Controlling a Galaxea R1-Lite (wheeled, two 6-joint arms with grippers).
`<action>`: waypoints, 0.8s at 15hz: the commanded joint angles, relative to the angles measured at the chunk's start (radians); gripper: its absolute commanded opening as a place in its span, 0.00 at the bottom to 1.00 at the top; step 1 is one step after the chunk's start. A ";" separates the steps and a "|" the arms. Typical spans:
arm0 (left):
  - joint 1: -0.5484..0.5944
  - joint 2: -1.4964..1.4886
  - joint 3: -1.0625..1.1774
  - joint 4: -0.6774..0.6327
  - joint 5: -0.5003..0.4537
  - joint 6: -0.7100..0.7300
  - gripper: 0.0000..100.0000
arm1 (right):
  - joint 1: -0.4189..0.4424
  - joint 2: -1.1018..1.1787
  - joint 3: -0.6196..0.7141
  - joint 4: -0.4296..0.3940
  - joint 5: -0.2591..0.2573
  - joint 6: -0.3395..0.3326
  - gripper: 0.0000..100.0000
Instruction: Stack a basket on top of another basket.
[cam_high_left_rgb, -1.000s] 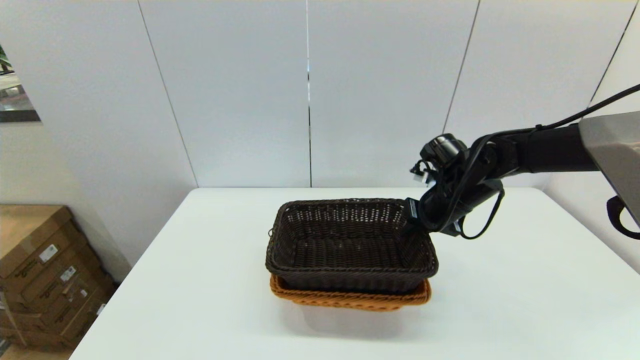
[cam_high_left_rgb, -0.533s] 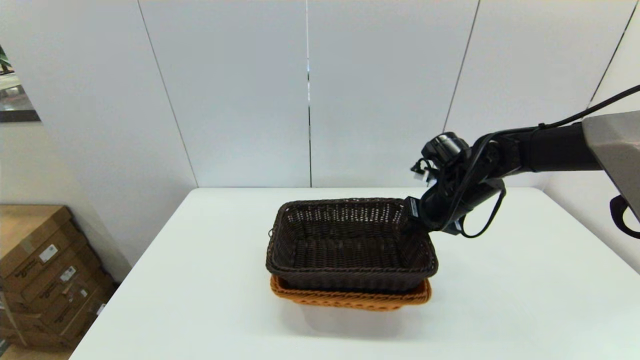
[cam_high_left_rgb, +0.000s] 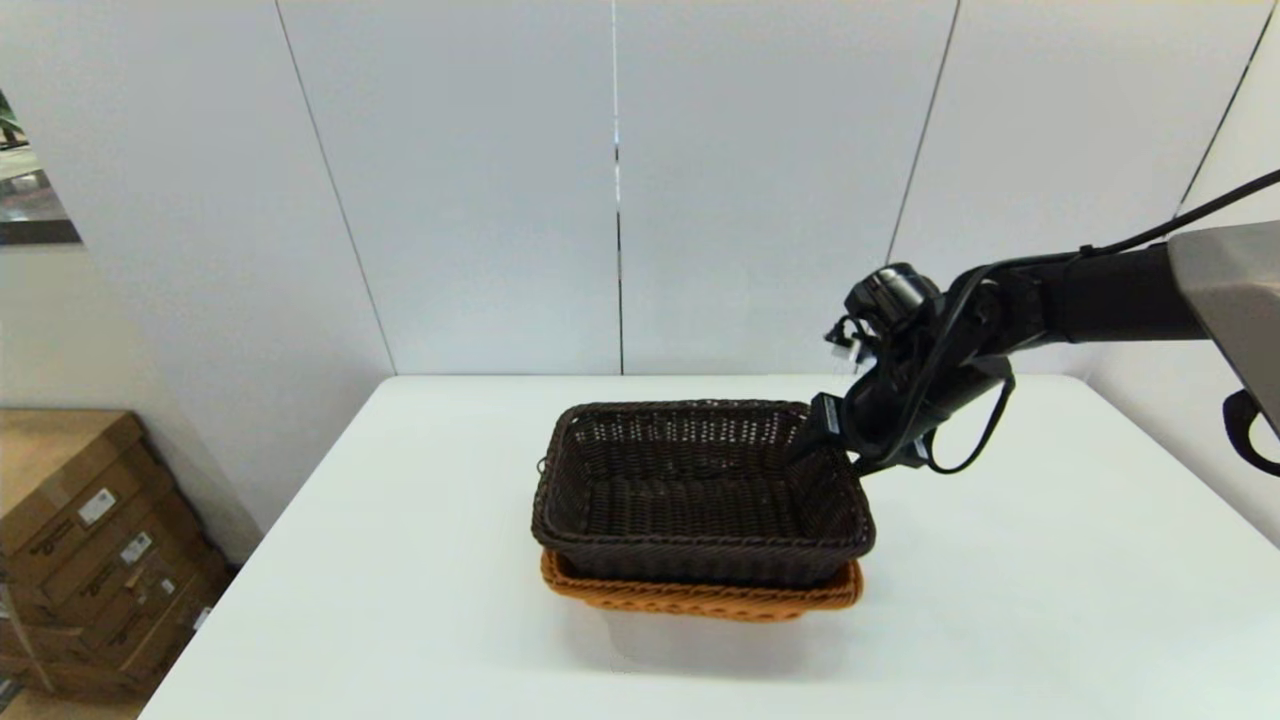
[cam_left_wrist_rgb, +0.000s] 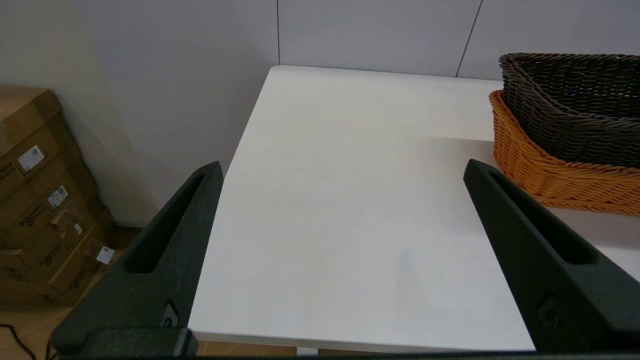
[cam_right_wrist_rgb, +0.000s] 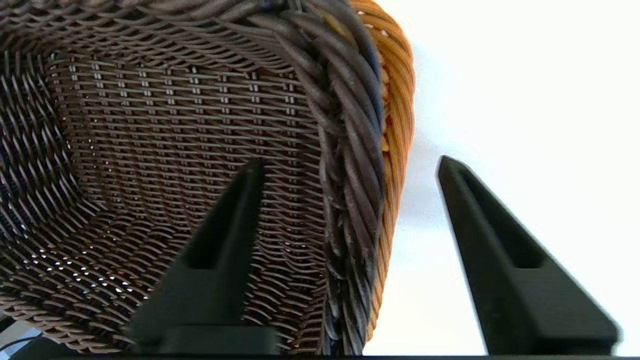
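Sitting nested inside the orange basket (cam_high_left_rgb: 700, 598), the dark brown basket (cam_high_left_rgb: 700, 495) rests near the middle of the white counter (cam_high_left_rgb: 1000, 600), its braided rim standing above the orange one. The right gripper (cam_right_wrist_rgb: 345, 165) hangs at the dark basket's far right corner, jaws released and straddling the rim, one finger inside, one outside. The left gripper (cam_left_wrist_rgb: 342, 170) waits apart over bare counter, jaws wide.
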 joint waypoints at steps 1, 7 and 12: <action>0.000 0.000 0.002 0.000 0.001 -0.001 1.00 | -0.042 -0.067 0.001 0.006 -0.005 -0.025 1.00; 0.000 0.000 0.002 0.000 0.001 -0.001 1.00 | -0.174 -0.418 0.110 0.014 -0.012 -0.163 1.00; 0.000 0.000 0.002 0.000 0.001 -0.001 1.00 | -0.287 -0.854 0.469 0.003 -0.011 -0.524 1.00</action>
